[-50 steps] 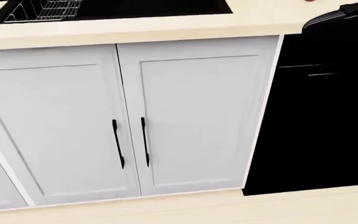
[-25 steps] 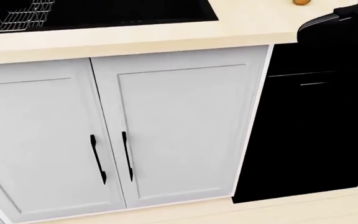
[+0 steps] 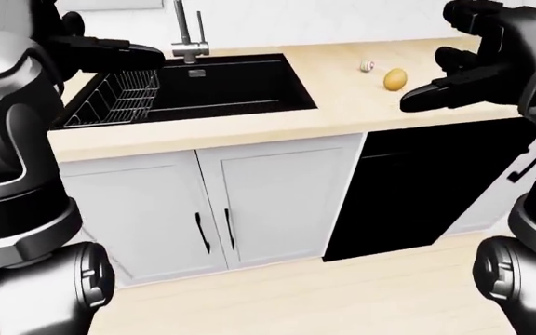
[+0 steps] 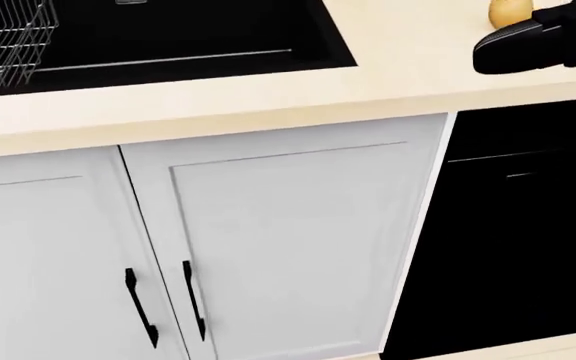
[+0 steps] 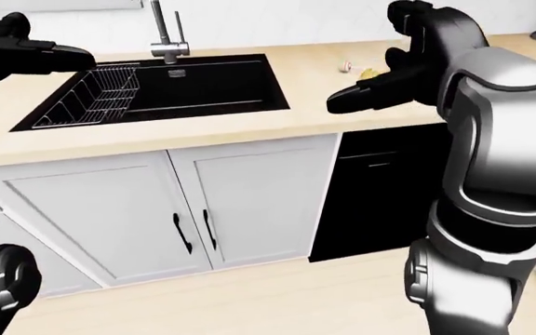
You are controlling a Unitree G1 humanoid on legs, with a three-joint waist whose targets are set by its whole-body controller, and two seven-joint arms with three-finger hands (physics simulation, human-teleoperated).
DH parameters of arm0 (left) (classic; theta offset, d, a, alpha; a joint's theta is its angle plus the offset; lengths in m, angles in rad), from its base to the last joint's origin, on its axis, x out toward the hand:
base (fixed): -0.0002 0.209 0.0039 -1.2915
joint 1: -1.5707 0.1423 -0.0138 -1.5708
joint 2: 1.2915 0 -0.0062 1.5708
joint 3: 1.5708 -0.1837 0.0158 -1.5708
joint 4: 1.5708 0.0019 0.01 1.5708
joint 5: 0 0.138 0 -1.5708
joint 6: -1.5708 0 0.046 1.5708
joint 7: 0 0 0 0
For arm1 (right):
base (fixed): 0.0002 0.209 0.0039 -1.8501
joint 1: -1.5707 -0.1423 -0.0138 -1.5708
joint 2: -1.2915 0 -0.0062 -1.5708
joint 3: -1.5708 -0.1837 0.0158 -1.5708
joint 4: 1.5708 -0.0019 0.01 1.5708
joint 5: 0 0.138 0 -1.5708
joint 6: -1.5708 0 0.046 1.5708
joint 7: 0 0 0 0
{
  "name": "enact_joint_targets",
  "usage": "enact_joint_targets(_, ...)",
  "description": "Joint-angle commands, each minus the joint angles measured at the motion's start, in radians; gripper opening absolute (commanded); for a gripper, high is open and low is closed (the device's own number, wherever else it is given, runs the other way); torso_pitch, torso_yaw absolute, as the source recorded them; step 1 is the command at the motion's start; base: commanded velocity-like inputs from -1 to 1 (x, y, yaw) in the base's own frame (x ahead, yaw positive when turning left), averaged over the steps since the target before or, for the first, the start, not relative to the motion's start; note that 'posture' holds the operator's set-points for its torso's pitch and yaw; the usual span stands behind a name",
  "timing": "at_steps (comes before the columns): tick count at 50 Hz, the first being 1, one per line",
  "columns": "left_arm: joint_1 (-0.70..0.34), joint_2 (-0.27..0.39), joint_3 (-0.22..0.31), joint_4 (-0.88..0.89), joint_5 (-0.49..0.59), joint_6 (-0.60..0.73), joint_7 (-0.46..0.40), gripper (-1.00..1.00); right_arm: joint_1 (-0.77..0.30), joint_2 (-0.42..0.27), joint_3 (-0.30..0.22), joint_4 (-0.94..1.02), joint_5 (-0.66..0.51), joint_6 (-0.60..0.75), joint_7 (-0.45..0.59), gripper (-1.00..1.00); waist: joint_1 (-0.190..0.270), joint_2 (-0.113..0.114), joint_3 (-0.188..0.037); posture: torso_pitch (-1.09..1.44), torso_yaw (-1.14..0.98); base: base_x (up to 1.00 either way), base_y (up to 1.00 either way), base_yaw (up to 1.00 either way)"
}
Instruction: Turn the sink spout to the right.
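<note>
Not much done yet as far as I can tell: the spout (image 3: 179, 26) stands at the top edge of the sink (image 3: 221, 84), untouched, so the whole turn is left. The left hand (image 3: 124, 54) hovers just left of the spout, fingers stretched out flat, holding nothing. The right hand (image 3: 454, 77) hangs well right of the sink over the bench (image 3: 342, 105), near an egg (image 3: 395, 79), fingers loosely spread and empty.

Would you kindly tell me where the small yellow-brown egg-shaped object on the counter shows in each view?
Left-eye view: the yellow-brown egg-shaped object lies upper right on the beige counter, beside the right hand.
Head view: at the top edge, right.
Right-eye view: mostly hidden behind the right hand; only a sliver.
Shared landmark: the black sink.
</note>
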Motion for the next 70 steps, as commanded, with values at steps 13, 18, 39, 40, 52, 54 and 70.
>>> enact_joint_targets(13, -0.067, 0.044, 0.018, -0.030, 0.012, 0.000, -0.002, 1.00, -0.049, -0.010, -0.002, -0.002, -0.032, -0.018, 0.023, 1.00, -0.030, 0.116, -0.055, 0.00, 0.00, 0.30, 0.00, 0.00)
enact_joint_targets(18, -0.075, 0.054, 0.025, -0.027, 0.009, 0.006, -0.001, 1.00, -0.051, -0.007, -0.001, -0.008, -0.040, -0.011, 0.028, 1.00, -0.016, 0.106, -0.034, 0.00, 0.00, 0.30, 0.00, 0.00)
enact_joint_targets(39, -0.085, 0.079, 0.026, -0.029, 0.001, 0.028, -0.004, 1.00, -0.076, -0.003, -0.008, -0.014, -0.062, -0.008, 0.050, 1.00, -0.017, 0.047, 0.004, 0.00, 0.00, 0.06, 0.00, 0.00)
enact_joint_targets(40, -0.086, 0.079, 0.024, -0.030, 0.002, 0.031, -0.005, 1.00, -0.077, -0.002, -0.016, -0.019, -0.059, -0.009, 0.050, 1.00, -0.016, 0.047, -0.007, 0.00, 0.00, 0.00, 0.00, 0.00)
enact_joint_targets(52, -0.090, 0.088, 0.024, -0.016, 0.019, 0.028, -0.015, 1.00, -0.076, -0.010, -0.005, -0.006, -0.057, -0.017, 0.056, 1.00, -0.005, 0.044, -0.044, 0.00, 0.00, 0.00, 0.00, 0.01)
enact_joint_targets(54, -0.096, 0.090, 0.024, -0.014, 0.020, 0.031, -0.016, 1.00, -0.077, -0.011, -0.007, -0.011, -0.055, -0.011, 0.059, 1.00, 0.020, 0.048, -0.042, 0.00, 0.00, 0.00, 0.00, 0.64)
enact_joint_targets(70, -0.110, 0.104, 0.031, -0.013, 0.018, 0.042, -0.018, 1.00, -0.086, -0.003, -0.008, -0.005, -0.051, 0.003, 0.042, 1.00, 0.002, 0.021, -0.022, 0.00, 0.00, 0.03, 0.00, 0.37)
